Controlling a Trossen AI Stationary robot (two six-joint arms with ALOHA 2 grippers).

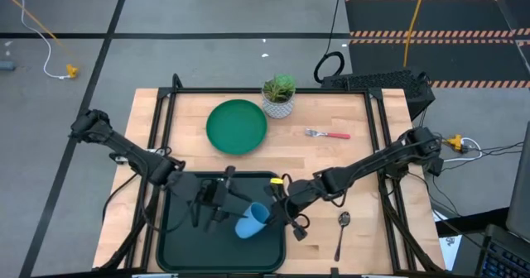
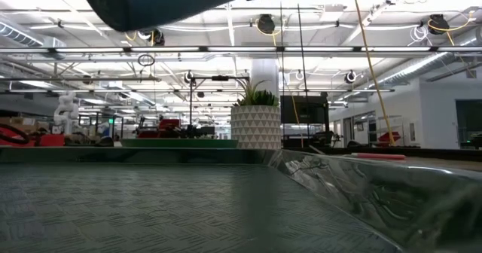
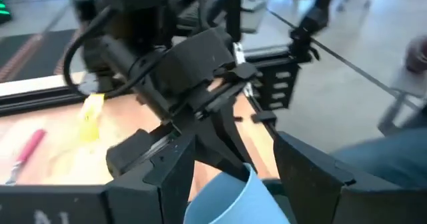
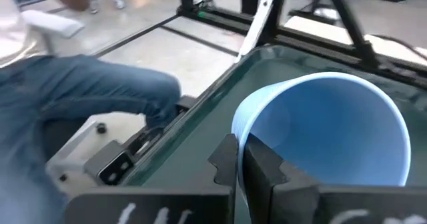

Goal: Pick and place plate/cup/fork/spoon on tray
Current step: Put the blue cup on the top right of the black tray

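Note:
My right gripper (image 1: 273, 210) holds the light-blue cup (image 1: 252, 221) in the air over the dark tray (image 1: 178, 245). In the low view the cup (image 2: 151, 1) hangs high above the tray floor (image 2: 151, 208). My left gripper (image 1: 217, 212) stands open just left of the cup, over the tray. Its fingers (image 3: 313, 177) show to either side of the cup (image 3: 230, 201) without visibly touching it. The green plate (image 1: 237, 127) lies flat on the table beyond the tray. The red-handled fork (image 1: 328, 134) lies at the far right, and the silver spoon (image 1: 342, 231) lies right of the tray. My right gripper pinches the cup's rim wall (image 4: 241, 144) with one finger (image 4: 267, 171) inside the cup and the other (image 4: 223, 165) outside. It reaches in from the table's right, slanting slightly down. The cup is lifted clear of the tray, tipped on its side with its mouth toward the gripper.
A white patterned plant pot (image 1: 279, 98) stands at the far edge beside the plate. A black frame (image 1: 166, 112) runs round the tabletop. A person's blue trouser leg (image 4: 87, 97) shows close to the tray's rim in the right wrist view.

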